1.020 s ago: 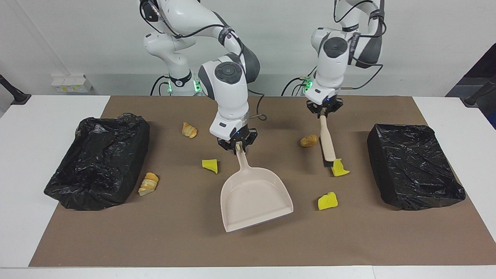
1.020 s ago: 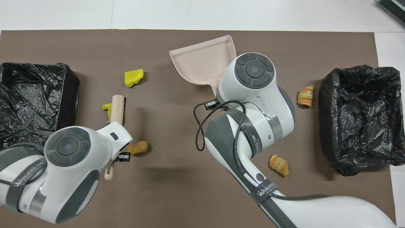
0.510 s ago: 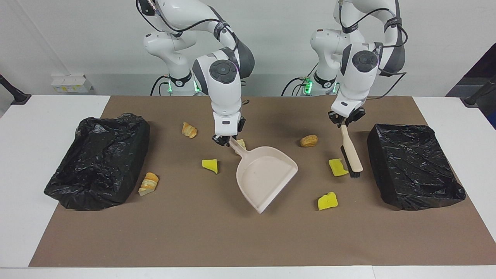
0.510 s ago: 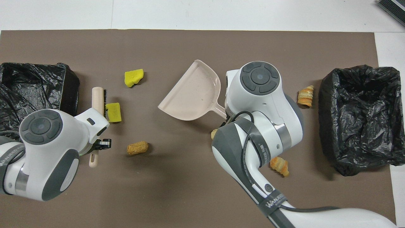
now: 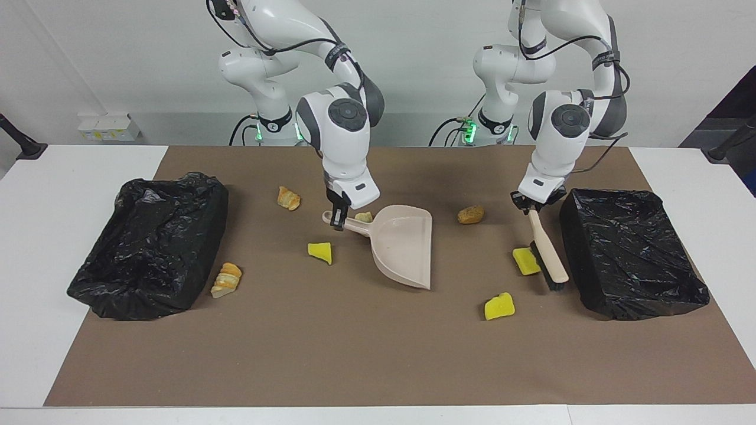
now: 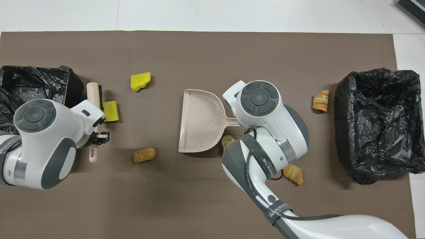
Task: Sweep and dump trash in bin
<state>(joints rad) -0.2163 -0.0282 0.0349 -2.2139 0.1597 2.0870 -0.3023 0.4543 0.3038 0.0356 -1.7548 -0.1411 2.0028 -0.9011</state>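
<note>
My right gripper (image 5: 338, 219) is shut on the handle of the beige dustpan (image 5: 404, 245), which sits low on the brown mat with its mouth toward the left arm's end. My left gripper (image 5: 534, 203) is shut on the handle of the brush (image 5: 549, 260), whose bristles are down beside a green-backed yellow sponge (image 5: 525, 261). Other trash lies scattered: a yellow sponge (image 5: 499, 306), a brown bread piece (image 5: 471, 214), a small bit (image 5: 363, 217) by the dustpan handle, another sponge (image 5: 321, 251) and two croissants (image 5: 289, 198) (image 5: 226, 279).
Two bins lined with black bags stand on the mat, one (image 5: 632, 254) at the left arm's end right beside the brush, the other (image 5: 150, 242) at the right arm's end. White table (image 5: 47, 236) surrounds the brown mat (image 5: 354, 354).
The right arm swung the dustpan round so its mouth faces the left arm's end. The left arm carried the brush over the green-backed sponge toward its bin; the sponge now lies on the dustpan's side.
</note>
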